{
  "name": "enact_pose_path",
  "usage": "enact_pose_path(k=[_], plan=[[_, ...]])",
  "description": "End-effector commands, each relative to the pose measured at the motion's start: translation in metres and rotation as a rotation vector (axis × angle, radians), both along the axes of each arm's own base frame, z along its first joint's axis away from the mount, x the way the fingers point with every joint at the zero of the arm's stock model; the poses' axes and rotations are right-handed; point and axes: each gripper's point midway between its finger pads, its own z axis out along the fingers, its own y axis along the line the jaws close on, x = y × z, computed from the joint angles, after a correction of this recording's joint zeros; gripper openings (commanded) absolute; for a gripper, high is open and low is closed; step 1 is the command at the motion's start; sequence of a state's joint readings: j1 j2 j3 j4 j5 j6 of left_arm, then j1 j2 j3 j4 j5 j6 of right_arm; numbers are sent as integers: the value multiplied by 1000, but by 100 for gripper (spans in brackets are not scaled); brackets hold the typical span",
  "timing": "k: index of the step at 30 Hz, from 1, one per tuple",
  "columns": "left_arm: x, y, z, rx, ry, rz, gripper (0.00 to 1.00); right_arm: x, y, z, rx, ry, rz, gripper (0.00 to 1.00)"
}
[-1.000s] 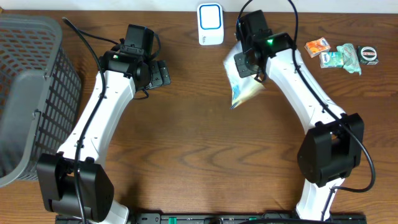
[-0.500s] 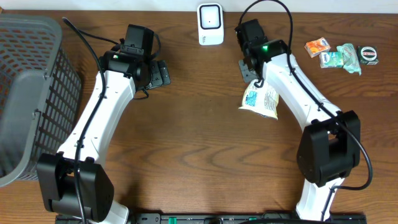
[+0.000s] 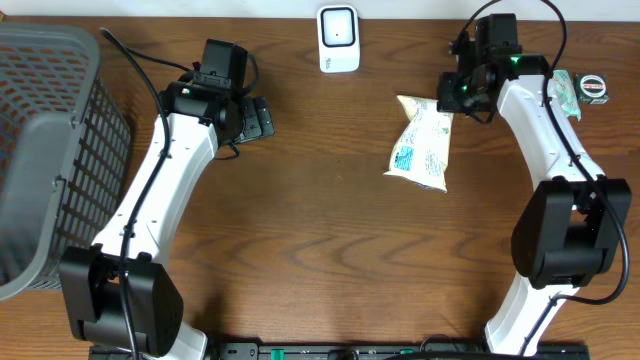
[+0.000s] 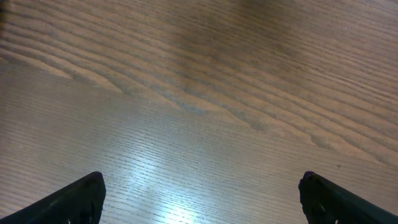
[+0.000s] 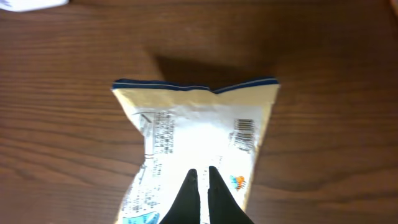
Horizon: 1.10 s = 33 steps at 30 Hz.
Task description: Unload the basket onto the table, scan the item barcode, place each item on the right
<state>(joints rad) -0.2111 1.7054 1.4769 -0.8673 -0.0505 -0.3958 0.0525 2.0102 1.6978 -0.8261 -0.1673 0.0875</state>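
Directly ahead of the right gripper (image 5: 202, 174), fingers pressed together with any hold unclear, lies the snack bag (image 5: 186, 137), barcode (image 5: 244, 132) up; scanner (image 3: 338, 38) well to the gripper's left; likely risk: slick film slips, code never presented.

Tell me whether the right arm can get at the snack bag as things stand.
Likely yes. The right tool hangs directly over the snack bag, which lies flat on the wooden table with nothing on it or between them. Its jaws are shut, so they would have to open first.
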Motion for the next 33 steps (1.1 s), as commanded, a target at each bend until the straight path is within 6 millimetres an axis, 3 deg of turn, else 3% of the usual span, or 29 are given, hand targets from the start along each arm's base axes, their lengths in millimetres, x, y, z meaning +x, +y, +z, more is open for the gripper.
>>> enact_pose_path(k=[1, 5, 12, 16, 19, 23, 26, 28, 30, 33], plan=[[-1, 2, -1, 2, 4, 6, 98, -1, 21, -10, 67, 20, 41, 1], [-1, 2, -1, 2, 4, 6, 98, 7, 33, -31, 55, 27, 61, 1], [-1, 2, -1, 2, 4, 6, 98, 1, 44, -110, 27, 168, 36, 1], [-1, 2, -1, 2, 4, 6, 98, -2, 58, -126, 52, 189, 65, 1], [-1, 2, -1, 2, 4, 6, 98, 5, 62, -106, 55, 153, 73, 1], [-1, 2, -1, 2, 4, 6, 98, 12, 61, -50, 57, 83, 72, 1], [-1, 2, -1, 2, 4, 6, 98, 5, 57, -8, 61, 46, 69, 4], [-1, 2, -1, 2, 4, 6, 97, -6, 54, 9, 55, 53, 67, 6], [-1, 2, -1, 2, 4, 6, 98, -20, 49, 15, 31, 85, 69, 6], [-1, 2, -1, 2, 4, 6, 98, -45, 39, 9, -20, 184, 53, 5]])
